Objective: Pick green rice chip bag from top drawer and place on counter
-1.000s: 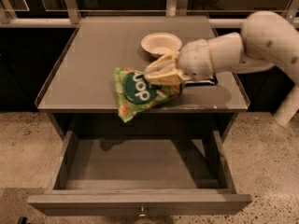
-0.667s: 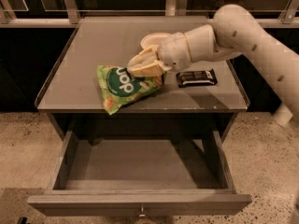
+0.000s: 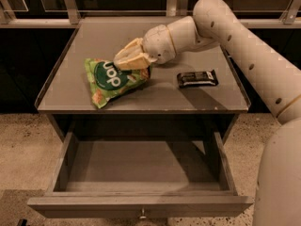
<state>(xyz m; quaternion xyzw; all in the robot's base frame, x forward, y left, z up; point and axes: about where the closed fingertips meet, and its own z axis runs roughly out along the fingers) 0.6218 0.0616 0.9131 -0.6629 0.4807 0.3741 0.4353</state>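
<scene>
The green rice chip bag [image 3: 112, 80] lies on the left half of the counter [image 3: 197, 100], with its dark green circle and white lettering facing up. My gripper [image 3: 128, 60] is at the bag's upper right edge, and its tan fingers [image 3: 134, 55] are opening at that edge. The white arm reaches in from the right, above the counter. The top drawer [image 3: 141, 205] is pulled open below the counter. Its grey inside shows nothing in it, and its small metal knob [image 3: 141, 215] is at the front.
A small black candy bar wrapper [image 3: 197, 78] lies on the counter to the right of the gripper. A dark railing with metal posts [image 3: 70, 6] runs behind the counter. Speckled floor [image 3: 23, 145] lies to the left of the drawer.
The gripper has carried the bag leftward across the counter. The bag now rests flatter on the left half. The arm now hides the white bowl seen earlier.
</scene>
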